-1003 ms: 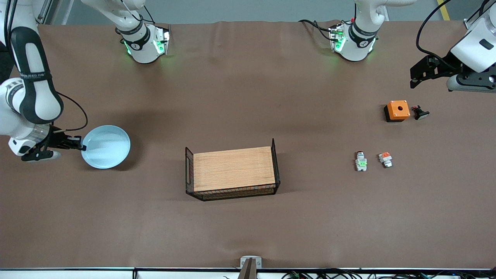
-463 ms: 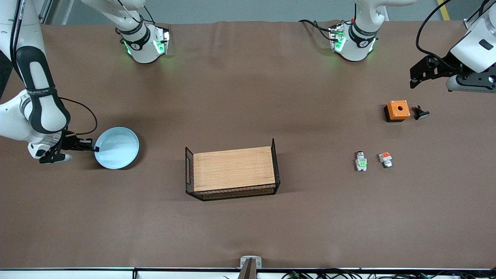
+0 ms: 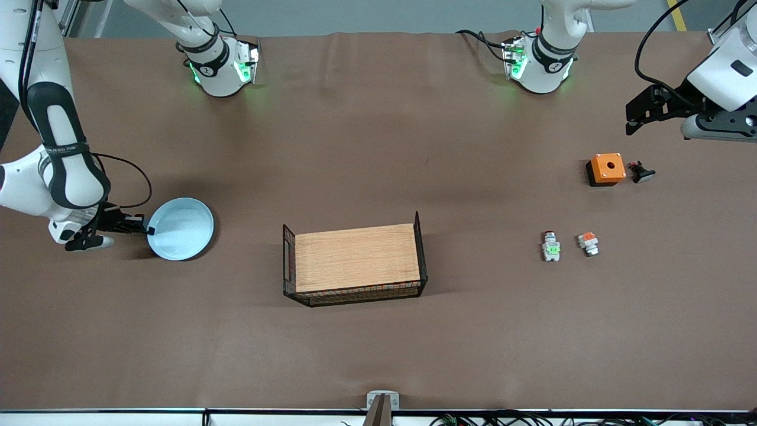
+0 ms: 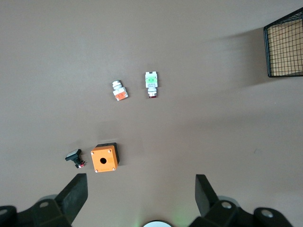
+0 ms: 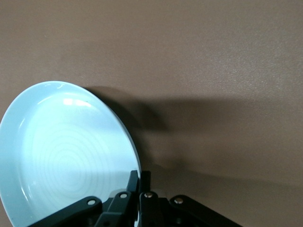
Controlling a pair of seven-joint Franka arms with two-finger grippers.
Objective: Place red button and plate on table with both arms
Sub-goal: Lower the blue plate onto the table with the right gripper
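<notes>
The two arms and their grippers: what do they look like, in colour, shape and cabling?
Both arms are white, rounded, with black joint bands. Each base glows green. The right gripper is black with slim fingers; a black cable loops beside it. The left gripper is black too, with a black cable arching above.

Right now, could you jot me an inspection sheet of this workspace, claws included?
Surface: table under a plain brown sheet.
Job's things: plate at the right arm's end, gripped by its rim; red button lying free at the left arm's end.
Clutter: wooden board with mesh ends; orange-block piece beside the button; orange box; small black part.
Grippers: right claw shut on the plate; left claw open, waiting over the table above the orange box.
Cables: black leads on both arms.
Surroundings: wires along the table edge nearest the front camera.
</notes>
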